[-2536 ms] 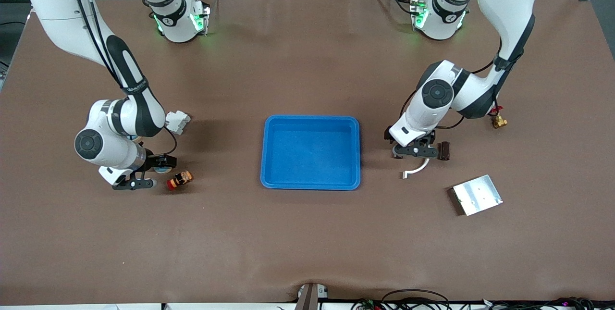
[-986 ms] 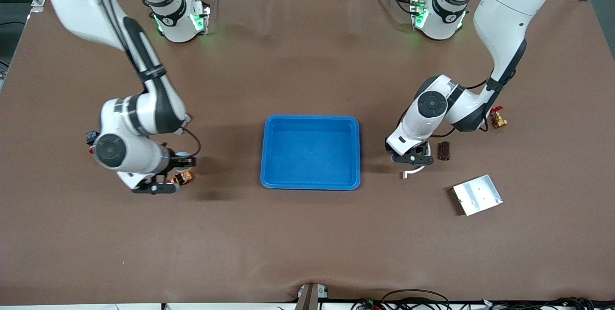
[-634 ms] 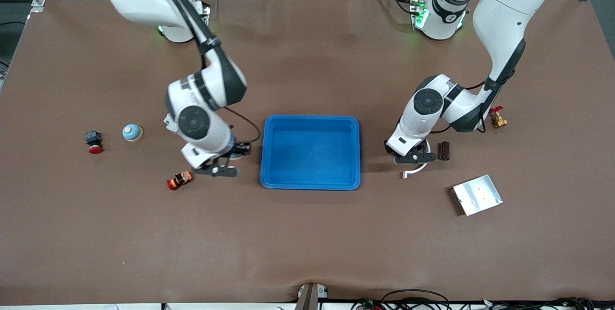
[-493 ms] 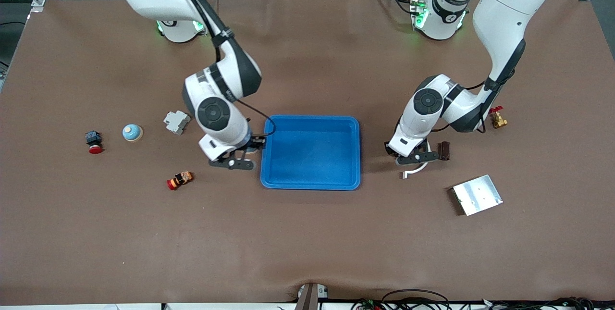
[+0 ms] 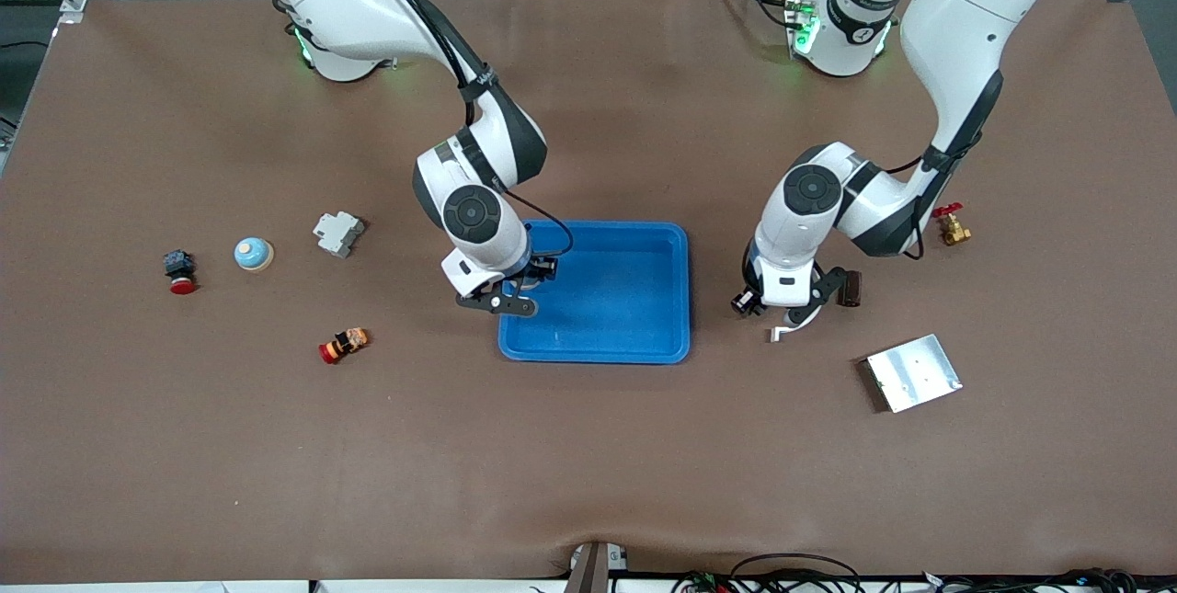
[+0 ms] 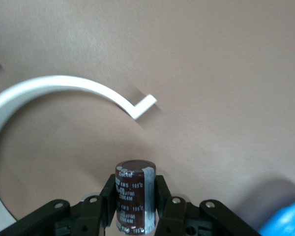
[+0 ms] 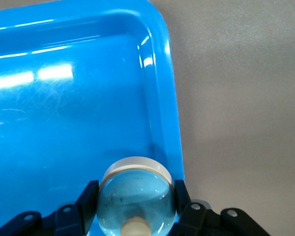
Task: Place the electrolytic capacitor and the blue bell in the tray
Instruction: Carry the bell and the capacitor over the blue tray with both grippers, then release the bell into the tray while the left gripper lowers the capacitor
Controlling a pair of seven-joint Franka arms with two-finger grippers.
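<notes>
We see right gripper (image 7: 136, 216) clamped on blue bell (image 7: 136, 199) over tray (image 7: 162, 73) | left gripper (image 6: 134, 206) clamped on electrolytic capacitor (image 6: 133, 194) over table (image 6: 226, 73)

Brown mat-covered table (image 5: 588, 464), grey floor strip along its top edge, possibly concrete

From the front, the blue bell (image 7: 136, 204) is tucked out of sight under the right arm's wrist. The right gripper (image 7: 136, 209) runs off the right wrist view's edge, fingers half shown. The white curved strip (image 6: 49, 91) leaves the left wrist view. The capacitor's (image 6: 134, 194) lettering can be partly read.
</notes>
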